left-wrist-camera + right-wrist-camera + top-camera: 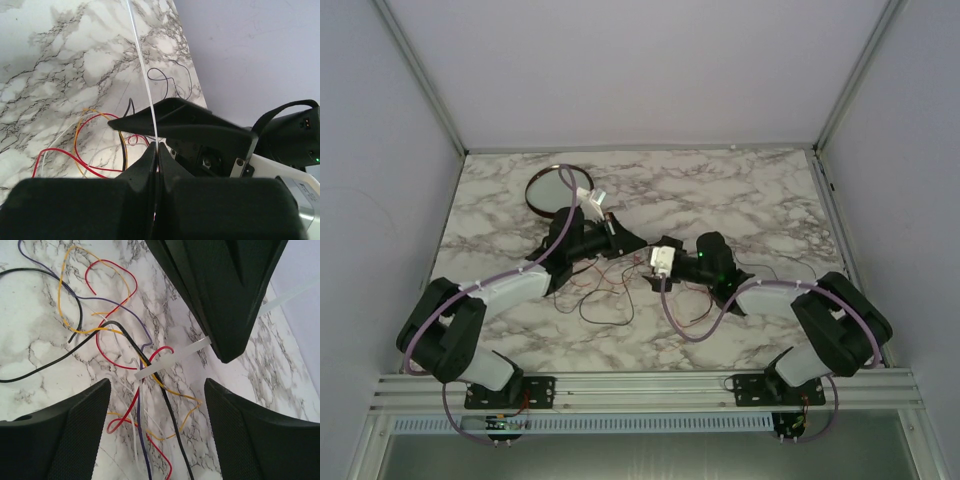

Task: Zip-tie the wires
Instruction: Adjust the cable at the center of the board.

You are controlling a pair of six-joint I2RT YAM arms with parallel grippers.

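Left gripper: the left gripper (156,149) was clenched on a zip tie (170,360). The pale strip was pinched between its closed fingers and ran out past them toward twelve o'clock in its own camera.
Reason for that hold: probably to keep the limp strip steady and aimed, so its free end could be laid across the bundle.
Right gripper: the right gripper (157,387) was released. Its jaws stood apart on either side of the strip's end and touched nothing.
Reason for that stance: it looked set to take the free end, a step not yet done.
Wires: the wires (145,395) lay loose on the marble table (720,190), near the table's centre, at about six o'clock from where the two grippers met.
Tie against wires: the free end hung above the strands where they crossed, not yet looped.
Dish: a round dish (530,190) sat at eleven o'clock from the left gripper, apart from the work.
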